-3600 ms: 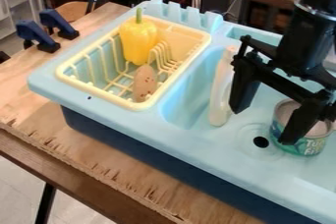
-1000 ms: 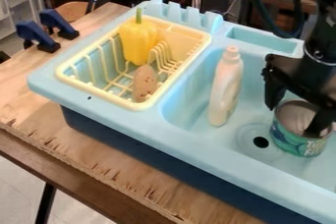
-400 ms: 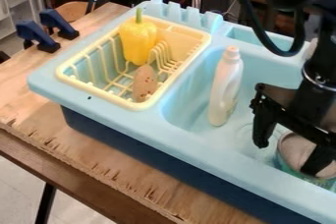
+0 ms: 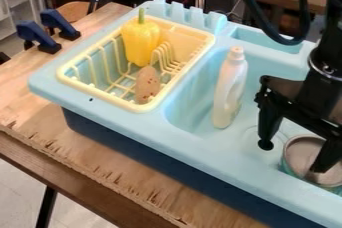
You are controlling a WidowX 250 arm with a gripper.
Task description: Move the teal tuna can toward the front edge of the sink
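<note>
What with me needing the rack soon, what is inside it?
The rack holds a yellow pepper and a potato. Bars show around them; whatever lies directly behind or beneath them is covered and cannot be seen.

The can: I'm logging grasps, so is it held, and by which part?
Nothing is held: the gripper stands open, one finger in the can's mouth, the other outside, apart from it.

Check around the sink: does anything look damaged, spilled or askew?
The light plywood board looks damaged: its front edge is ragged and splintered. No spill shows in the pale-blue plastic sink; the white plastic bottle and open green-sided round can stand upright.
</note>
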